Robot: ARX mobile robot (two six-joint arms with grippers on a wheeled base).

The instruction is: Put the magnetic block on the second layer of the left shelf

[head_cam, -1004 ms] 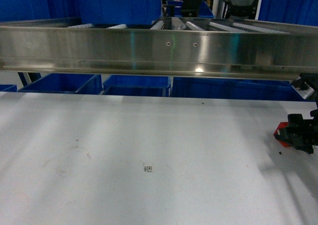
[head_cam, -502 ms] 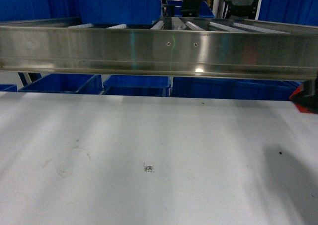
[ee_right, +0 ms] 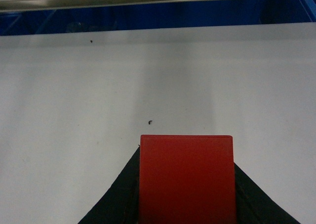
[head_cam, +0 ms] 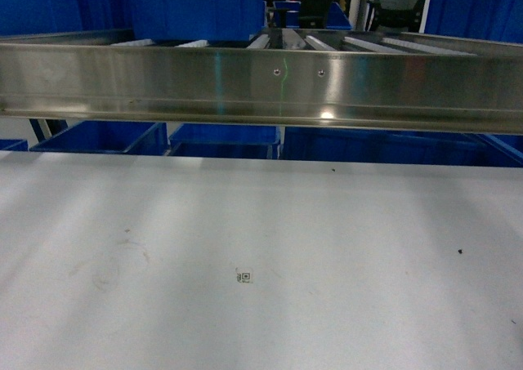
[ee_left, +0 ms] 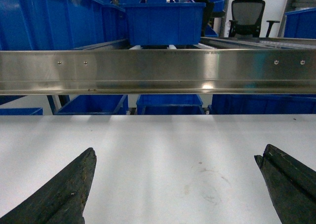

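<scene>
So in the right wrist view the magnetic block fills the bottom centre of the frame, a plain glossy red face with sharp edges. The right gripper has it pinched: a dark finger shows on the block's left side and another on its right, both tight against the red. Behind it the white table runs up to the blue bins and steel rail at the top of the frame, with a tiny dark speck just above the block and another speck up near the far edge.

The left wrist view shows the left gripper with its jaws spread wide, one black fingertip in the lower left corner and the other in the lower right, nothing but bare tabletop between them. Across the upper half runs a long stainless steel rail, with blue bins above it and more below. A black office chair sits in the upper right.

In the head view neither gripper nor the block shows at all. You just get the same steel rail across the upper part, blue bins behind and under it, and the white table filling the lower half, with a small square marker near the middle.
</scene>
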